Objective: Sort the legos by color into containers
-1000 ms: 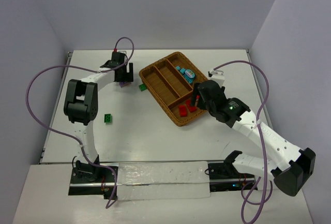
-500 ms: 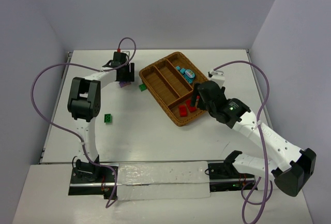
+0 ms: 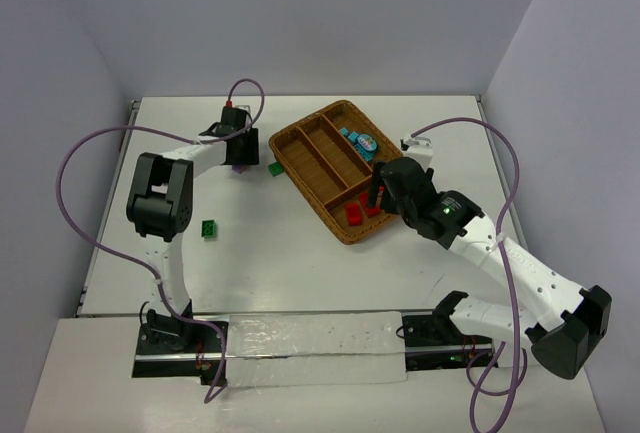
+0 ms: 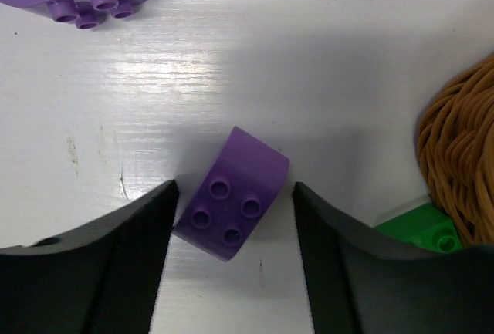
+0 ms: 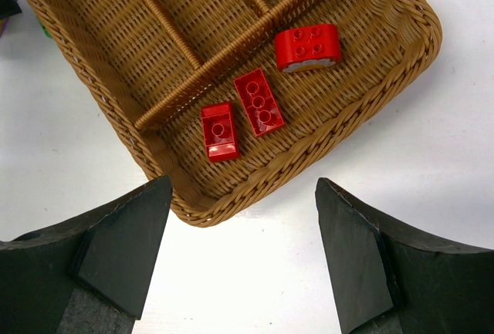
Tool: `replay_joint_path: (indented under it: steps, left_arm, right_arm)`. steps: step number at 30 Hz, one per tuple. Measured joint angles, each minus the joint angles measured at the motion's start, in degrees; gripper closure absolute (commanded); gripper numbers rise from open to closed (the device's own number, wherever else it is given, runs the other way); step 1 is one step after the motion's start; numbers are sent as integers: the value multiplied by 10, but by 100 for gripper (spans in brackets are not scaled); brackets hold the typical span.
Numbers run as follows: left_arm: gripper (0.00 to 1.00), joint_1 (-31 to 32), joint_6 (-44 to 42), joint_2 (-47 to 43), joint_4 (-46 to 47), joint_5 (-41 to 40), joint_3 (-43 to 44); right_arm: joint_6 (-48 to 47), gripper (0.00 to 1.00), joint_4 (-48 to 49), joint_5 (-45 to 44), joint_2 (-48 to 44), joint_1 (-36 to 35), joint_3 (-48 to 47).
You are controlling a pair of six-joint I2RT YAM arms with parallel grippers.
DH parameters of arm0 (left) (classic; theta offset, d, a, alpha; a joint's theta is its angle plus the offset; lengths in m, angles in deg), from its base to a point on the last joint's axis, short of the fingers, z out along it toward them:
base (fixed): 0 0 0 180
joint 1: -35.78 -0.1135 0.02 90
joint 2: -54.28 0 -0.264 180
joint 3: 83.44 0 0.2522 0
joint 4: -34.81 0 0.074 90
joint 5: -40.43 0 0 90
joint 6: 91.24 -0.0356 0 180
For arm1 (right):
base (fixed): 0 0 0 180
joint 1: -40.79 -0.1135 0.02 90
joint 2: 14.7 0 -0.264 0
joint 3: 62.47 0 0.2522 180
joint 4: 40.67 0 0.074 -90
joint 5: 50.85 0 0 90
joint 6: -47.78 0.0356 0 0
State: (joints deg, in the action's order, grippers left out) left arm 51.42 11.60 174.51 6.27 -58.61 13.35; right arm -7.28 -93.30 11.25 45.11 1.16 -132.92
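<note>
Risk: small purple rounded lego brick, lower centre on white table, lies askew between half-closed left gripper jaws, ungripped; squeeze may spin it out; right gripper wide open, empty, above brown wicker tray.

Brown woven tray, three red bricks, purple brick, green brick, white table

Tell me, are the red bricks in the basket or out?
In. All three red bricks lie inside the basket, together in its end compartment, as the right wrist view shows.
</note>
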Motion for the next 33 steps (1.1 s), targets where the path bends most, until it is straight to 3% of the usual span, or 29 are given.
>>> replay_joint_path:
  steps: [6,8,10,19,24,29,33]
  left_arm:
    - [67,1,7,0,-2,-14,0]
    - [92,1,10,-1,-3,-16,0]
    - [100,2,13,-1,-6,-19,0]
    - [100,12,50,-90,-81,-12,4]
    - [100,71,95,-134,-89,4,94]
    - [100,140,153,-93,-79,25,205]
    - [100,159,199,-29,-69,47,252]
  right_arm:
    - [2,18,-1,-3,-1,-3,0]
    - [2,18,-1,-4,-3,-4,0]
    - [2,18,-2,-5,-5,-4,0]
    - [4,18,-3,-10,-12,-4,0]
    - [5,18,-3,-13,-13,-4,0]
    - [6,17,-3,-13,-14,-5,0]
    - [7,17,-5,-17,-18,-5,0]
